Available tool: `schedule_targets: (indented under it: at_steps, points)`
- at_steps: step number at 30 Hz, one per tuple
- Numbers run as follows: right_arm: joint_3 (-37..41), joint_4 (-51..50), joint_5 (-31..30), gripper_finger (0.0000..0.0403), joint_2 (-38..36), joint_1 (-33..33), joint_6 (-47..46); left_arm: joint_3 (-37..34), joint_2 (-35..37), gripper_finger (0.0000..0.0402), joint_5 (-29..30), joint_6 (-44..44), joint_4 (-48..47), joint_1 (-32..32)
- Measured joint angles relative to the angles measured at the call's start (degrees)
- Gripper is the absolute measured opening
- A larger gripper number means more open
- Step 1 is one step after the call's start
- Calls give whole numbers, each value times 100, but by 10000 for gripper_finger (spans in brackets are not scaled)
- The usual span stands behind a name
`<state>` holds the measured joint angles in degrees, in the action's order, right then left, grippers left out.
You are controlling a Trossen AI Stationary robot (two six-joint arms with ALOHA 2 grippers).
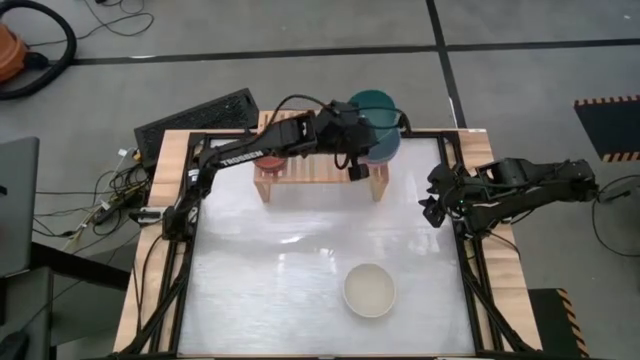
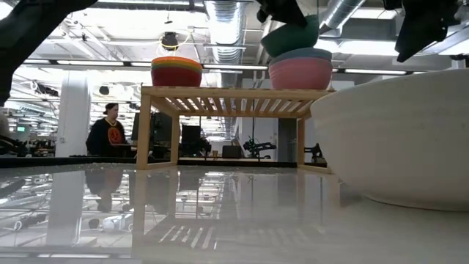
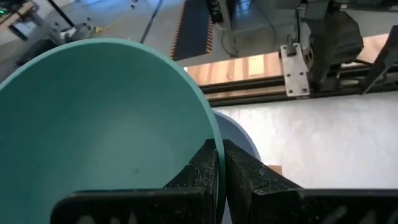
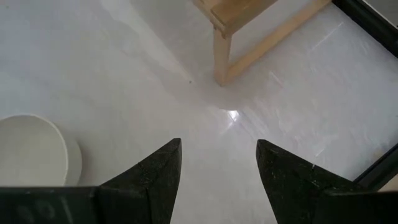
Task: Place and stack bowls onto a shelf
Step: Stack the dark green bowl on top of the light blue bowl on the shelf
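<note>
My left gripper (image 3: 219, 152) is shut on a teal bowl (image 1: 374, 104) over the right end of the light-wood shelf (image 1: 320, 168). Right under it, a blue bowl (image 2: 300, 53) sits nested in a pink bowl (image 2: 300, 75) on the slatted top. A stack of small bowls (image 2: 176, 71), orange-red on top, stands on the shelf's left end. A cream-white bowl (image 1: 370, 290) rests on its base on the table near the front. My right gripper (image 4: 217, 155) hangs open at the table's right side, with nothing between its fingers. My left gripper pinches the teal bowl's rim (image 3: 212, 134), with one finger inside the bowl and one outside. The fingers come from the table's left, slanting down. The bowl (image 2: 292, 37) hangs tilted, its base just over the blue bowl. Whether the two touch, I cannot tell.
A black keyboard (image 1: 200, 115) lies off the table's far left corner. A black frame (image 1: 470, 250) runs along the table's edges. Open white tabletop (image 1: 270, 270) stretches between the shelf and the cream-white bowl. A person (image 2: 108, 132) sits in the room beyond.
</note>
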<state>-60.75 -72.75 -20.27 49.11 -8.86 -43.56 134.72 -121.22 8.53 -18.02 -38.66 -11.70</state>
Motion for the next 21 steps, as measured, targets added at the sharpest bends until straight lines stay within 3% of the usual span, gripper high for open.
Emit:
schedule_targets:
  at_steps: [8, 21]
  points:
    - [0, 6, 0, 234, -1, -1, -20, -7, -288, 0, -589, -273, -43, 30]
    - [0, -9, -15, 234, 1, 0, -134, 4, -266, 0, -818, -278, -407, -49]
